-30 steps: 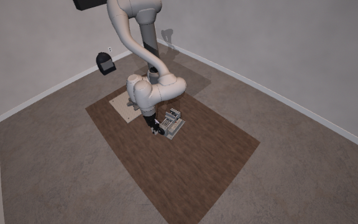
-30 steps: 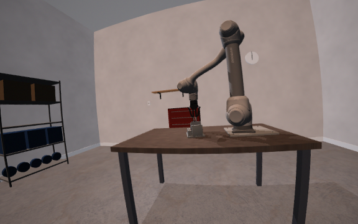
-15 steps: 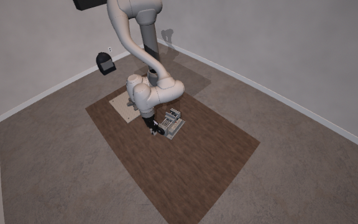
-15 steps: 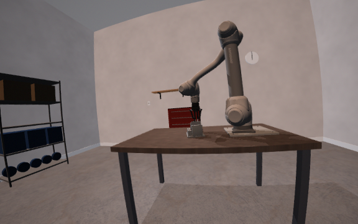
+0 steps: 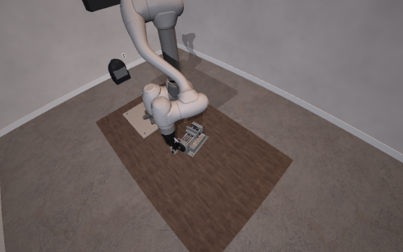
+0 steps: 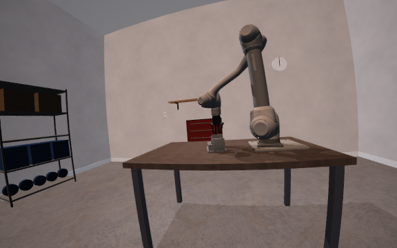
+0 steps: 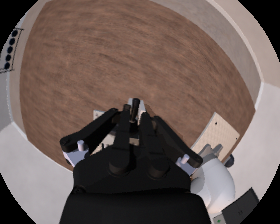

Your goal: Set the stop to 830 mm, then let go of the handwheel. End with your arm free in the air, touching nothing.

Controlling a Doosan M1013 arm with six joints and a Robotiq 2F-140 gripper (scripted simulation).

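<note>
A small grey stop fixture point(image 5: 194, 139) with rails and a scale stands on the brown table top; it also shows in the exterior view point(image 6: 216, 144). Its handwheel point(image 5: 179, 148) sits at the near end of the fixture. My gripper point(image 5: 173, 147) points down at that end and is shut on the handwheel. In the exterior view the gripper point(image 6: 217, 132) stands right on top of the fixture. In the wrist view the black fingers are drawn close together and hide the handwheel. The scale reading is too small to tell.
The arm's base stands on a light plate point(image 5: 140, 120) at the table's back. A red tool chest point(image 6: 199, 130) stands behind the table, a metal shelf point(image 6: 26, 138) far to the left. The table's edges lie well away from the fixture.
</note>
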